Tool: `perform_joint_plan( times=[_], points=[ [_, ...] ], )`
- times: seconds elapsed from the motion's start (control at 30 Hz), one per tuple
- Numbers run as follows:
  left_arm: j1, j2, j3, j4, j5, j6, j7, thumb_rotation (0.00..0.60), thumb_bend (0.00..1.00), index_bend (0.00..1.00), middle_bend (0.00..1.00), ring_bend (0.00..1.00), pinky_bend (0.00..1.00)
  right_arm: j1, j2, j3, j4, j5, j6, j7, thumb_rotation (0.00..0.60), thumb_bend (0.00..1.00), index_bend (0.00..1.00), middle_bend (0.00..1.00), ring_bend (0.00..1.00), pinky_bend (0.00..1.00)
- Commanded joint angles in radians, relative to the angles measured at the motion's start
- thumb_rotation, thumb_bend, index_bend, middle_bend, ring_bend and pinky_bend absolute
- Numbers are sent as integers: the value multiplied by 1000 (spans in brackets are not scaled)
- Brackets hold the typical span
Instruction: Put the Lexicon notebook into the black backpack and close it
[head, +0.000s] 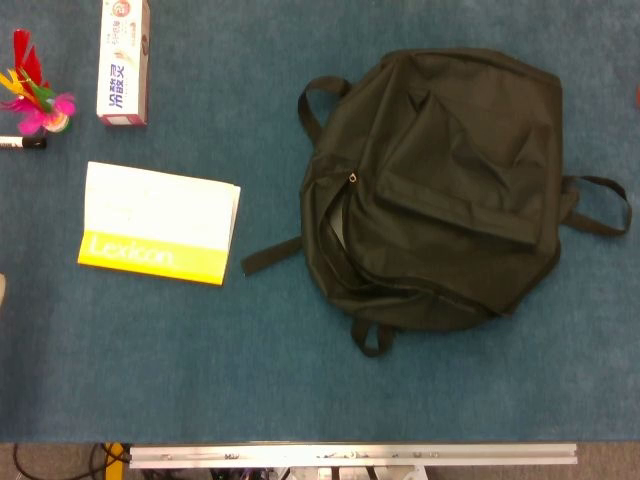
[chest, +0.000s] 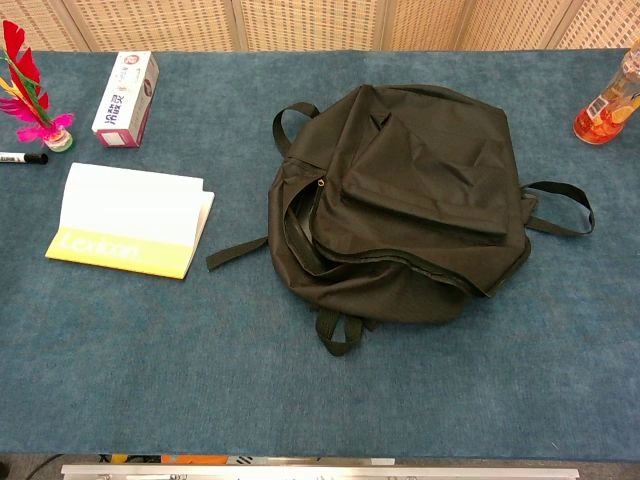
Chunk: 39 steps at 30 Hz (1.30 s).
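Lying flat on the blue table (head: 320, 390), the Lexicon notebook (head: 158, 222) sits well left of the black backpack (chest: 400, 200), apart from it, and only a fingertip of the left hand appears, at the head view's left edge, so how their fingers lie cannot be told. The backpack's main zipper seems to gape along its left and lower edge, though black on black makes that hard to confirm. The limp mouth could collapse as the notebook's corner enters, snagging it or shoving the bag.
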Motion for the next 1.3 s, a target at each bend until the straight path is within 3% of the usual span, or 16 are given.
perform_joint_plan(
  times=[0.03,0.3,0.6,0.83,1.07,1.3],
  points=[
    [-1,1,0,0,-1,-5,0,600,329,153,92,12,57,1,1,3,-3,2,1,0,600,0,247,355,245,469],
    [-40,1,-1,34,56,-42,-8,600,329,179,105,14,57,21,29,37,-43,35,-5,14,600,0,247,355,245,469],
    [-155,-32,-2,116,112,-187,-40,600,329,219,135,44,57,47,43,54,-77,61,-43,4,600,0,247,355,245,469],
    [-242,-84,25,202,141,-329,-27,600,328,212,133,45,58,51,37,55,-83,75,-57,-8,600,0,247,355,245,469],
    [-293,-145,39,246,108,-439,31,600,328,192,133,45,57,57,22,55,-79,85,-72,-19,600,0,247,355,245,469],
    [-318,-196,28,274,6,-529,100,600,328,172,132,44,58,59,14,54,-69,92,-80,-17,600,0,247,355,245,469]
  ],
)
